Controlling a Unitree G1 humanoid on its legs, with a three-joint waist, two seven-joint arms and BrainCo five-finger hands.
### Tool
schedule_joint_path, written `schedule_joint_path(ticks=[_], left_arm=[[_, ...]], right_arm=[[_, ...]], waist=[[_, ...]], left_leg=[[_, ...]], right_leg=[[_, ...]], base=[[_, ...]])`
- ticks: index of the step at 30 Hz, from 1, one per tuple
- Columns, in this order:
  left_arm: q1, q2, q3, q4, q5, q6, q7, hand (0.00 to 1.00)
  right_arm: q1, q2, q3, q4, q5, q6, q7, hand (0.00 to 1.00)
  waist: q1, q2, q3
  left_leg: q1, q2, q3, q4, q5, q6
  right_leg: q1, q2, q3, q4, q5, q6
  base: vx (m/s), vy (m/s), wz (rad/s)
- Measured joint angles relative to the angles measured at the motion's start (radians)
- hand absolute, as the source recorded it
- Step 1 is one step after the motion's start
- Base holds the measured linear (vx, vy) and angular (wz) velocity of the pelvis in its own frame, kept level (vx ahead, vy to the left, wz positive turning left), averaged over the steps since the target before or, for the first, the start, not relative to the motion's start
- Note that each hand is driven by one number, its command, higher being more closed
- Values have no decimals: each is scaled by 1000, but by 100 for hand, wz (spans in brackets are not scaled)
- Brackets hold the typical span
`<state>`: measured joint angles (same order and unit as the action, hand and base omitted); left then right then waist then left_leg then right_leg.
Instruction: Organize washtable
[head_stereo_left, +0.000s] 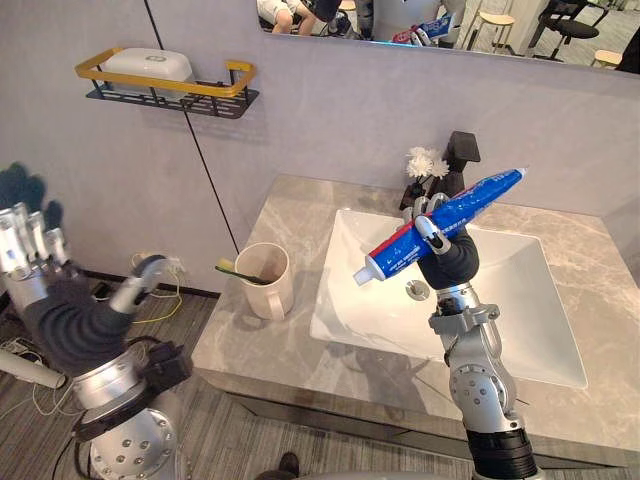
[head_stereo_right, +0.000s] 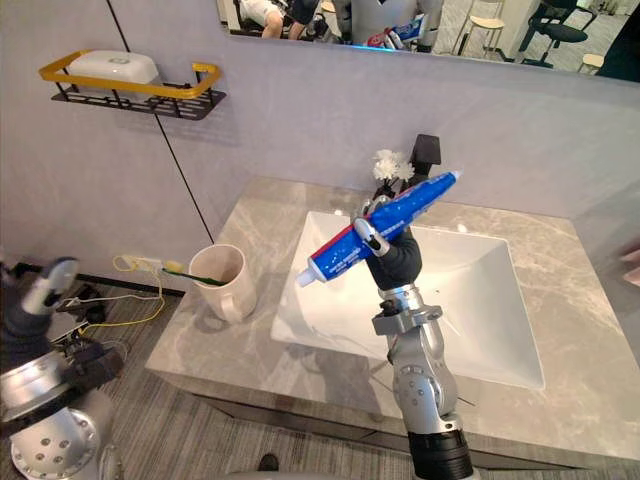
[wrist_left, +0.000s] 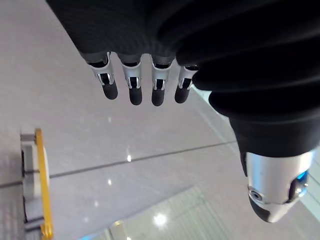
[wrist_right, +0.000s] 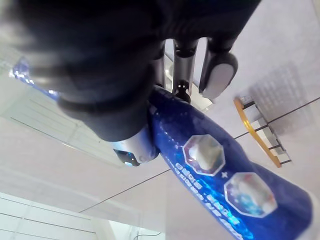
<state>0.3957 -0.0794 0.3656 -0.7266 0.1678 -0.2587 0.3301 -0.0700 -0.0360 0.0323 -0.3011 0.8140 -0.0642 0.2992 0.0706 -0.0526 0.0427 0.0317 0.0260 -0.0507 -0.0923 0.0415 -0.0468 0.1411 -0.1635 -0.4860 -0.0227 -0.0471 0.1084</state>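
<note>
My right hand (head_stereo_left: 447, 252) is raised over the white sink (head_stereo_left: 520, 300) and is shut on a blue toothpaste tube (head_stereo_left: 440, 227). The tube is tilted, its white cap end low toward the left and its flat end high toward the right; up close it fills the right wrist view (wrist_right: 220, 170). A beige cup (head_stereo_left: 265, 279) stands on the marble counter (head_stereo_left: 300, 225) left of the sink, with a yellow-handled toothbrush (head_stereo_left: 236, 271) lying in it. My left hand (head_stereo_left: 30, 255) is held up far left, off the counter, fingers straight and holding nothing (wrist_left: 132, 82).
A black faucet (head_stereo_left: 460, 160) and a small white flower (head_stereo_left: 425, 163) stand behind the sink. A yellow-and-black wall shelf (head_stereo_left: 165, 85) with a white soap box hangs upper left. A mirror (head_stereo_left: 450, 25) runs along the top.
</note>
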Motion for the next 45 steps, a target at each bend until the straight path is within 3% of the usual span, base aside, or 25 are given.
schedule_joint_path(ticks=[4, 6, 10, 13, 19, 27, 33, 45], left_arm=[[37, -15, 82, 205, -31, 19, 0, 0], [44, -16, 115, 378, -118, 40, -22, 0], [44, -16, 117, 682, -197, 108, -103, 0], [39, -12, 118, 829, -200, 125, -142, 0], [-30, 7, 118, 1281, -242, 167, -197, 0], [-76, 26, 93, 1469, -233, 183, -240, 0], [-110, 99, -39, 1524, -184, 185, -265, 0], [-147, 170, -157, 1555, -135, 183, -282, 0]], right_arm=[[0, 0, -32, 0, 1, -1, 0, 100], [0, -3, -39, 0, 1, -1, 0, 100], [2, -6, -57, 3, 1, 1, 0, 100], [3, -8, -62, 4, 1, 2, 1, 100], [1, -13, -57, 52, 0, 2, 0, 100], [-40, -35, 2, 53, -40, -6, -17, 100], [-128, -83, 65, 53, -104, -16, -22, 100], [-339, -152, 160, 92, -259, -49, -64, 100]], waist=[[4, -2, 3], [5, -7, 11], [4, -13, 14], [4, -13, 15], [4, -15, 15], [3, -24, 22], [5, -29, 30], [47, -51, 44]], left_leg=[[-4, 0, -4, 0, 0, 0], [-7, 0, -5, 0, 0, 0], [-18, -2, -12, 0, 0, 0], [-19, -8, -19, 0, 0, 0], [-24, -11, -25, 0, 0, 0], [-24, -12, -27, 6, -1, 1], [-34, -9, -34, 22, -1, 0], [-53, -11, -59, 29, 0, -1]], right_leg=[[-2, 0, -5, 0, -2, 0], [-4, 0, -6, 0, -4, 0], [-11, -1, -15, 0, -6, 1], [-8, -7, -26, 2, -12, 8], [-8, -12, -37, 2, -12, 8], [-7, -13, -37, 7, -13, 8], [-8, -11, -39, 9, -13, 9], [-9, -7, -62, 7, -13, 9]], base=[[-1, -5, 4], [0, 0, 0], [8, -6, 5], [25, -5, 10], [29, -3, 5], [0, 0, 0], [-22, -12, 2], [-2, -9, 6]])
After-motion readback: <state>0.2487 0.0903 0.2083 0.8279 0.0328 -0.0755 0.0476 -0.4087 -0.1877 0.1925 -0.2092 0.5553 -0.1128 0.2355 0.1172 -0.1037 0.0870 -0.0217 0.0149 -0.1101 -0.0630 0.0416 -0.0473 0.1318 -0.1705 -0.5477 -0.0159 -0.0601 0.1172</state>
